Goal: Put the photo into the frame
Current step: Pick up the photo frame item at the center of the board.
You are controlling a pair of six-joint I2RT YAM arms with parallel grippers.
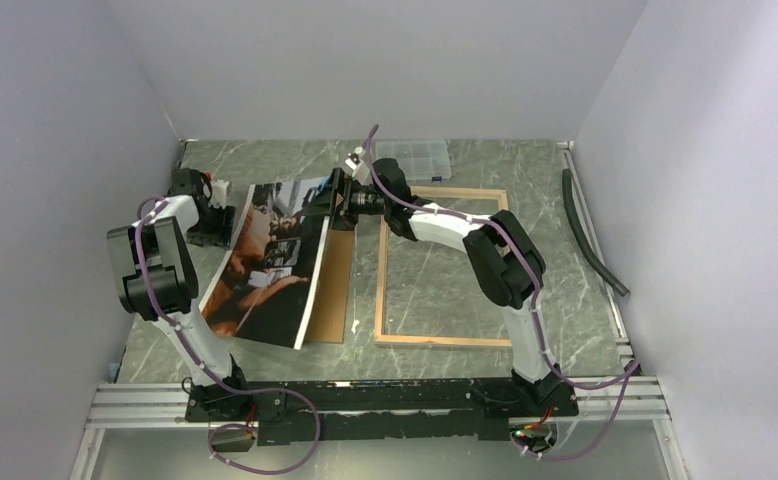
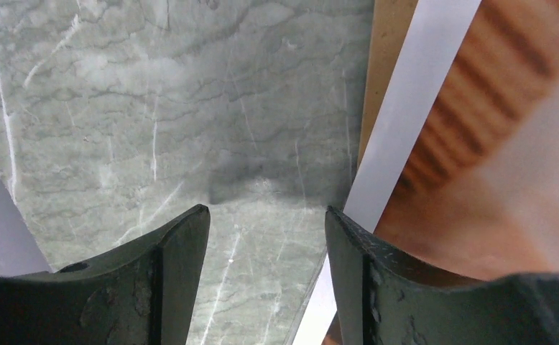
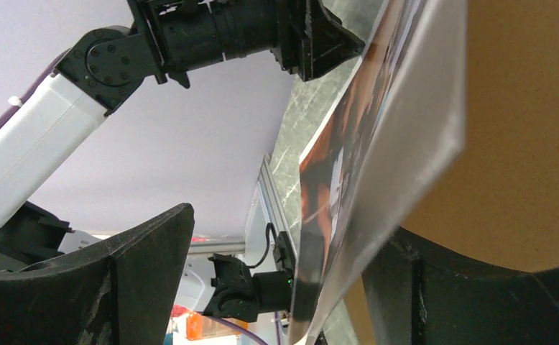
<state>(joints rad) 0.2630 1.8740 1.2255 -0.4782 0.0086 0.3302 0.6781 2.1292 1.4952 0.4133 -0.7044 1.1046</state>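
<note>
The photo (image 1: 265,262) lies picture side up on the brown backing board (image 1: 337,285), left of the frame (image 1: 445,341), which lies flat with its light wood side up. My right gripper (image 1: 333,205) is at the photo's far right corner. In the right wrist view its jaws (image 3: 291,223) stand wide apart, and the lifted edge of the photo (image 3: 348,144) passes between them, close to the right finger (image 3: 435,287). My left gripper (image 1: 212,222) is at the photo's far left edge. It is open (image 2: 266,212) over the marble table, its right finger above the photo's white border (image 2: 420,93).
A clear plastic compartment box (image 1: 415,158) sits at the back of the table. A black hose (image 1: 590,235) lies along the right wall. The backing board (image 3: 521,144) fills the right side of the right wrist view. Grey walls enclose the table on three sides.
</note>
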